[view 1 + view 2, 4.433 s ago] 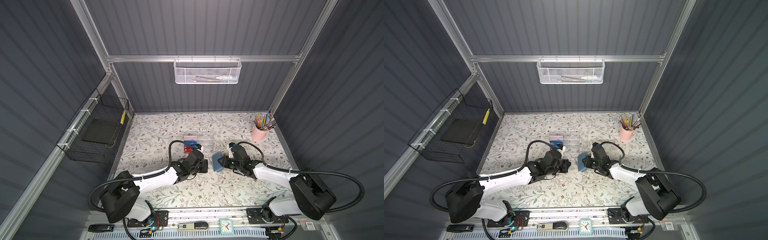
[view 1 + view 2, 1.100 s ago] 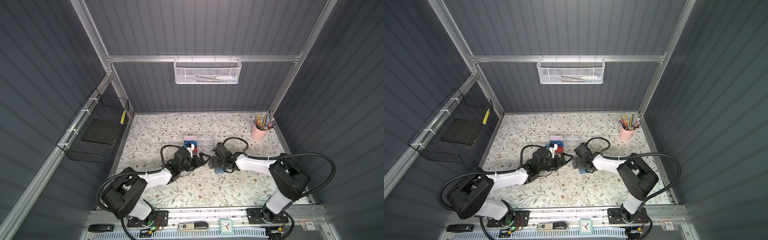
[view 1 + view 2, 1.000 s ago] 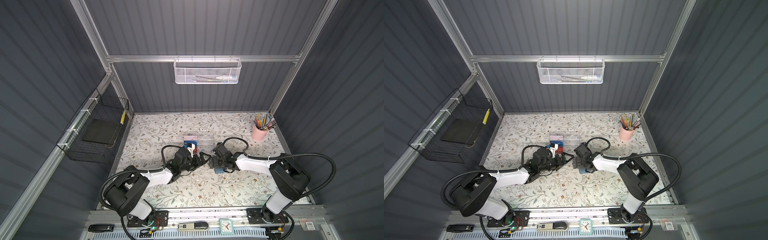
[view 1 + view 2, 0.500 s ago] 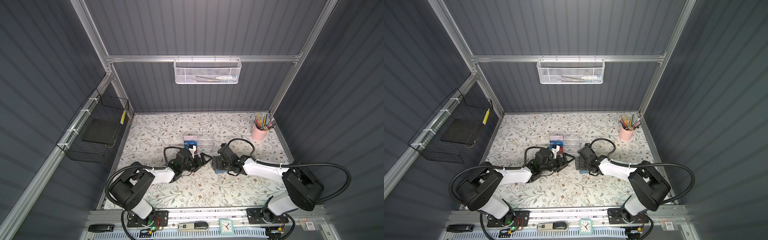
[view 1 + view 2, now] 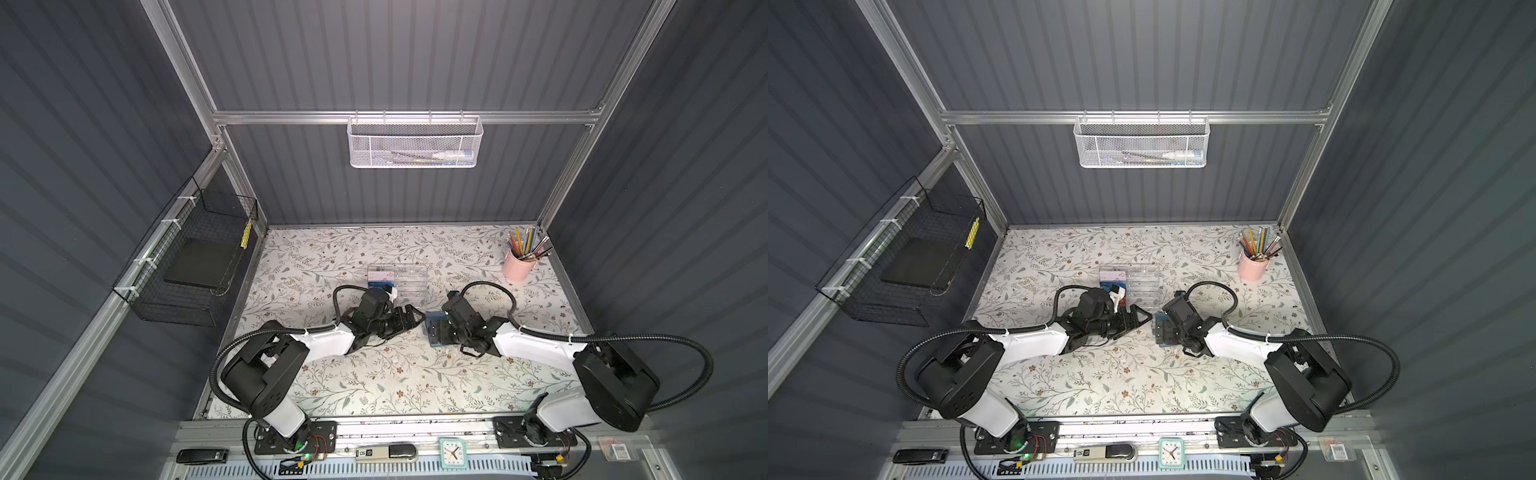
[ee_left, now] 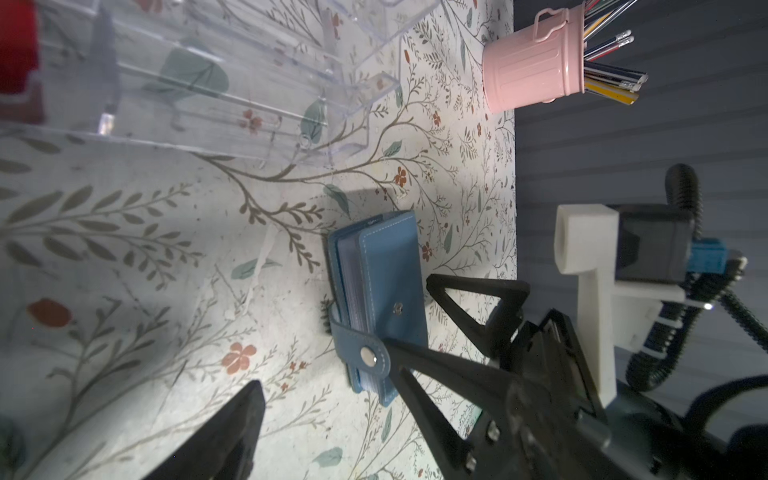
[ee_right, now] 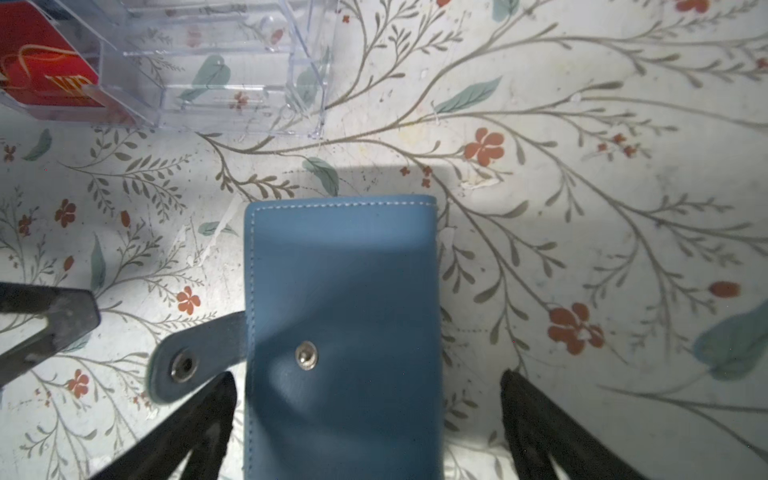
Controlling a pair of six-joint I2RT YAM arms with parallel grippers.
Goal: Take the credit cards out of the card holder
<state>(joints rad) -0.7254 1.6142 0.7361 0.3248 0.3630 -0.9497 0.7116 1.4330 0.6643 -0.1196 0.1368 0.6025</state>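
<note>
The slate-blue card holder lies flat on the floral table, cover up. Its snap strap is undone and sticks out sideways. Only the edges of the see-through sleeves show, so the credit cards are hidden. My right gripper is open and straddles the holder, one finger on each side, not pressing it. My left gripper is open just left of the holder, near the strap. Both of its fingers show in the left wrist view, one of them blurred in front of the right gripper.
A clear acrylic box stands just behind both grippers, holding a red VIP card, a pink-white card and a blue card. A pink pencil cup sits at the back right. A wire basket hangs on the left wall.
The holder stood upright between the grippers seconds ago and now lies flat. In the last second the right arm's elbow swung out to the right, with its gripper still at the holder.
</note>
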